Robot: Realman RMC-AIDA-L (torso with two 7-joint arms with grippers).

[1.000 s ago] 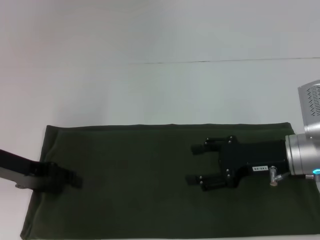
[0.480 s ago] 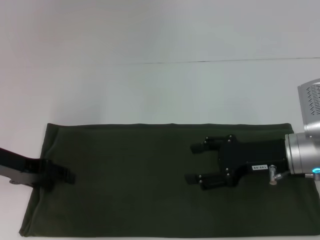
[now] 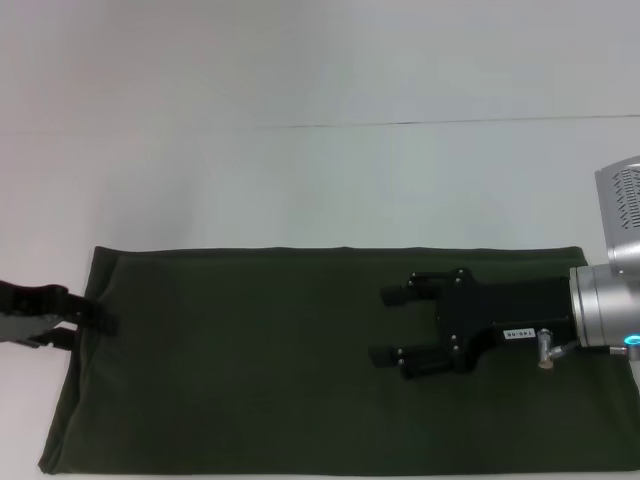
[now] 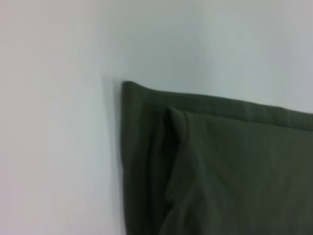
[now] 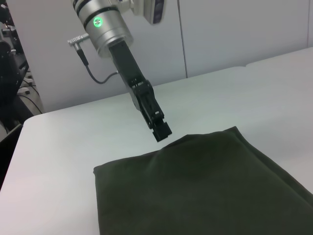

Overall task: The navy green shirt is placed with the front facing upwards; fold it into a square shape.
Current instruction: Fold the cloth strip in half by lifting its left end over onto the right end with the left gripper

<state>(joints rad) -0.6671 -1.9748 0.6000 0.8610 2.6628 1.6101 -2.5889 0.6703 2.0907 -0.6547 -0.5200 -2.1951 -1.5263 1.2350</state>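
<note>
Nearest you, the shirt lay flat on the white table as a long dark green band, plain side up, no print showing, running from your left across to the right and its lower edge just above the lower border of the head view. Your right gripper hovered over the right half of the band, pointing toward your left, its two black fingers spread apart with nothing between them; whether it touched the cloth, you could not tell. Your left gripper sat at the left short side of the shirt, its tip just over that border; from the head view, whether its fingers were open or closed could not be told. The left wrist view showed that corner of the shirt with a doubled layer and a soft crease beside the fold line. From the right wrist view, the left gripper hung tip-down at the far border of the shirt. Farther off, the table ran bare to a thin dark seam.
</note>
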